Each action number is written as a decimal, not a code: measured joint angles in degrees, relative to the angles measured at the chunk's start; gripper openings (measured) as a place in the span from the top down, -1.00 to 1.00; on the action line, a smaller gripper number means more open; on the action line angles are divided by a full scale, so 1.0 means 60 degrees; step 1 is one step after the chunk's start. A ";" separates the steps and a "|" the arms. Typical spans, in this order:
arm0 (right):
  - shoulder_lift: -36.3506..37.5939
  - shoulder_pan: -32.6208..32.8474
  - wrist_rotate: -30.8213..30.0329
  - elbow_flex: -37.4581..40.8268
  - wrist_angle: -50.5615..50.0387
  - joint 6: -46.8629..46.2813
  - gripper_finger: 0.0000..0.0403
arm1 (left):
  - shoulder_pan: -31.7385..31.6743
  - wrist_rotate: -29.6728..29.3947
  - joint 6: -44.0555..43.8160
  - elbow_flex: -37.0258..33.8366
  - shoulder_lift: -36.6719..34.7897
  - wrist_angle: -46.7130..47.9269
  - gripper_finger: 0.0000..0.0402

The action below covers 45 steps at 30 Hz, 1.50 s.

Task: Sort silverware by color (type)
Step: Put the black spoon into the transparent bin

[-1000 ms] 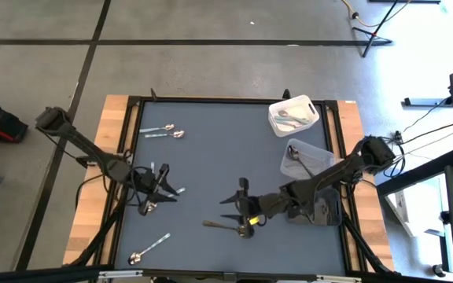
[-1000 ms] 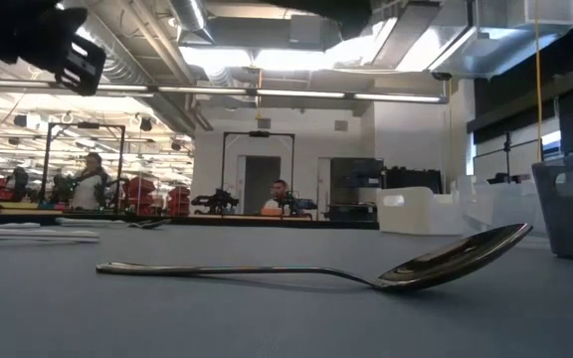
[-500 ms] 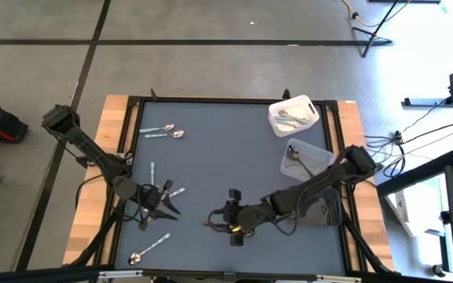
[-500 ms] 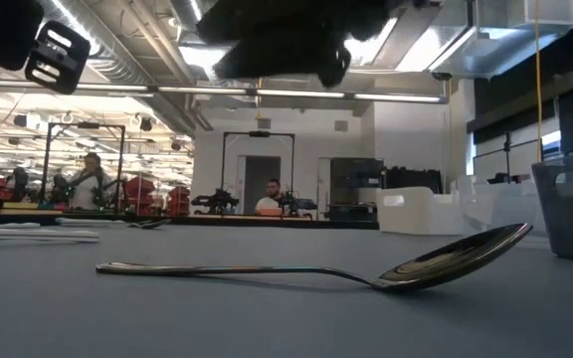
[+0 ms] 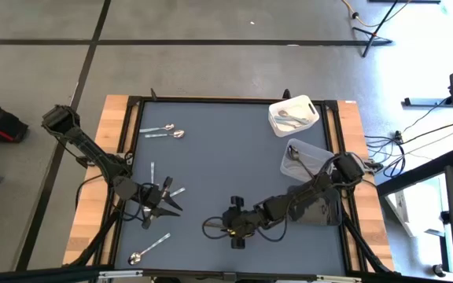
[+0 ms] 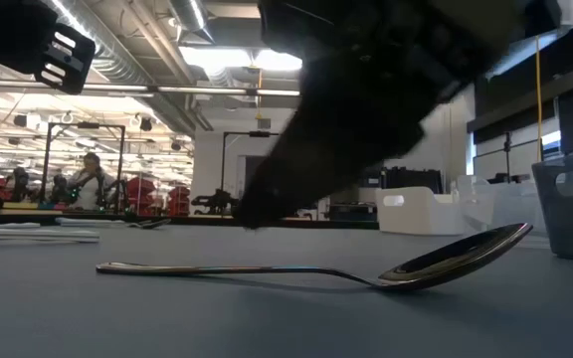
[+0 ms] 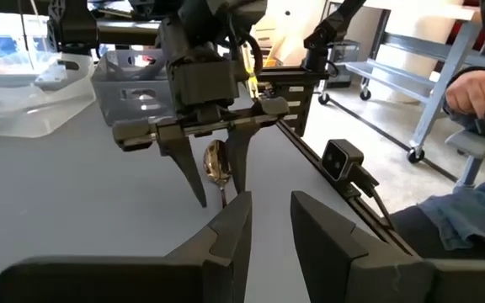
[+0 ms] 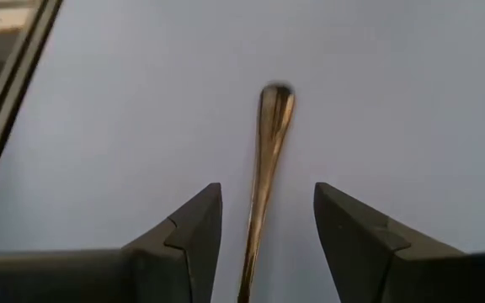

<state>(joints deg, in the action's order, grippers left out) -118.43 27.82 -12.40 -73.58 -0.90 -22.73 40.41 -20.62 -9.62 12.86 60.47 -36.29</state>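
A dark spoon (image 5: 213, 228) lies flat on the grey mat near the near edge; in the low view its bowl (image 6: 456, 259) rests on the mat. My right gripper (image 5: 230, 226) is low over it and open. One finger stands on each side of the handle (image 8: 268, 143) without touching it. My left gripper (image 5: 165, 203) is open and holds nothing (image 7: 269, 210). It hovers at the left among silver spoons (image 5: 152, 169) (image 5: 176, 191). Other silver spoons lie at the far left (image 5: 166, 131) and near left (image 5: 149, 248).
A white bin (image 5: 293, 115) with silver spoons stands at the far right. A clear bin (image 5: 305, 157) holding a dark spoon is beside it, and a dark bin (image 5: 318, 211) sits under my right arm. A person's sleeve (image 7: 478, 84) shows beyond the table's edge.
My right gripper has moved toward the table's near edge and come down, so its open fingers now stand on either side of the dark spoon's handle. My left gripper has shifted a little toward the near edge. The spoon has stayed in place.
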 joint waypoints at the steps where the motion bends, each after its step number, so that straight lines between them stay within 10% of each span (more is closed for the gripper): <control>1: 0.0000 0.0037 0.0003 0.0000 -0.0116 -0.0119 0.12 | 0.0000 0.0003 0.0009 0.0000 0.0000 0.0015 0.60; 11: -0.0426 0.0149 -0.0106 -0.0007 -0.0569 -0.0406 0.19 | 0.0000 -0.0023 -0.0042 0.0000 -0.0006 0.0037 0.60; 20: -0.0426 0.0091 -0.0185 -0.0006 -0.0816 -0.0043 0.94 | -0.0008 -0.0048 -0.0042 0.0000 -0.0004 0.0040 0.60; 35: 0.0585 0.0243 -0.1150 0.0058 -0.1386 0.1388 0.94 | -0.0008 -0.0055 0.0169 0.0000 -0.0007 0.0042 0.60; 45: 0.2409 0.0236 -0.2697 0.0036 -0.4677 0.0718 0.96 | -0.0008 -0.0152 0.0173 0.0000 -0.0007 0.0134 0.60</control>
<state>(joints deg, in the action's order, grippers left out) -103.98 29.23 -28.58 -73.36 -28.97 -18.42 40.36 -21.53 -8.58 12.86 60.42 -35.49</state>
